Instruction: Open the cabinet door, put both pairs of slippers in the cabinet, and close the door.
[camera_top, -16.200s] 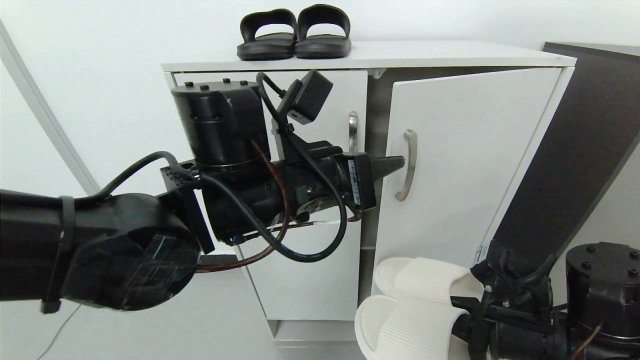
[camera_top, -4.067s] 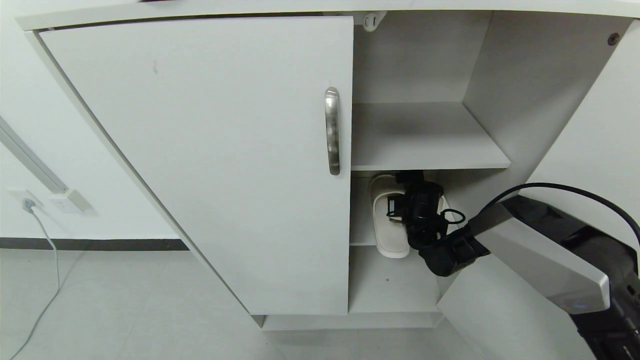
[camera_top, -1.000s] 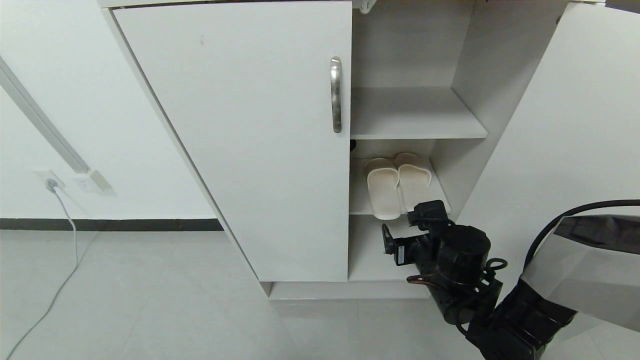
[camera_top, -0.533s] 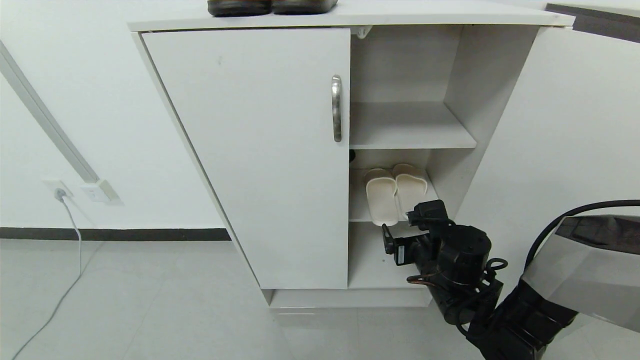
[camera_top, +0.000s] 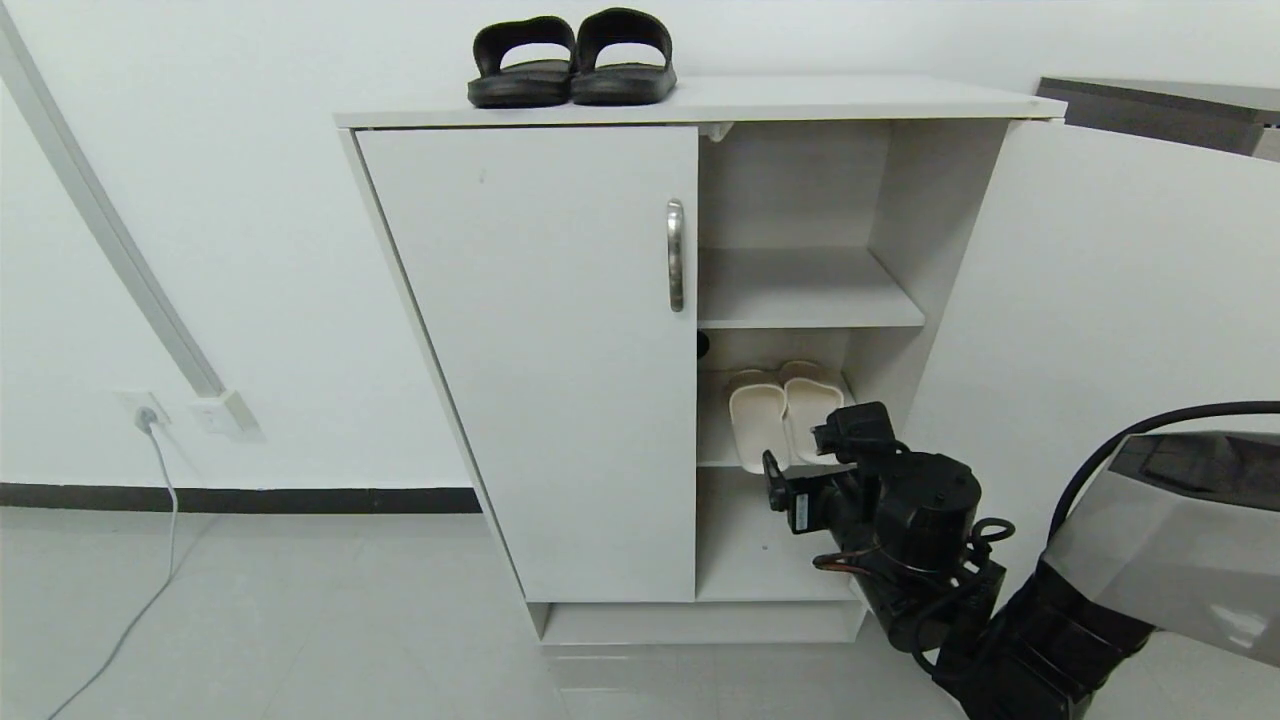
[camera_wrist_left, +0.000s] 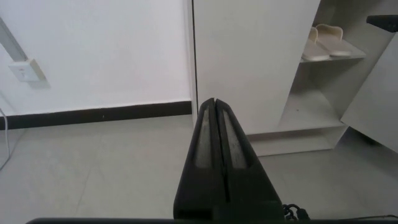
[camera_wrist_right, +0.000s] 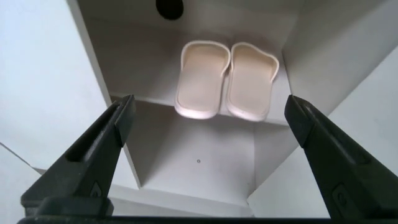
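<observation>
White wall (camera_top: 250, 250) with black skirting (camera_top: 240, 498) and a plugged socket (camera_top: 140, 409), above grey floor (camera_top: 260, 630).

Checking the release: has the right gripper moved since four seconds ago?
Yes: the right gripper has backed out of the cabinet, off the white slippers, open.

Seen from the room, the right arm (camera_top: 925, 497) ends in a fat black drum-shaped joint with a boxy black camera (camera_top: 850, 428) perched on top. It has a small white label (camera_top: 800, 512) on its side and a reddish-brown wire (camera_top: 835, 562) among looping black leads. Its forearm wears a smooth silver-grey shell (camera_top: 1150, 545) with a thick black cable (camera_top: 1130, 413) arching over it. The right gripper (camera_wrist_right: 208, 102) has two broad matte-black fingers (camera_wrist_right: 96, 158), while the left gripper (camera_wrist_left: 215, 106) is long, black and tapers to a blunt tip.
</observation>
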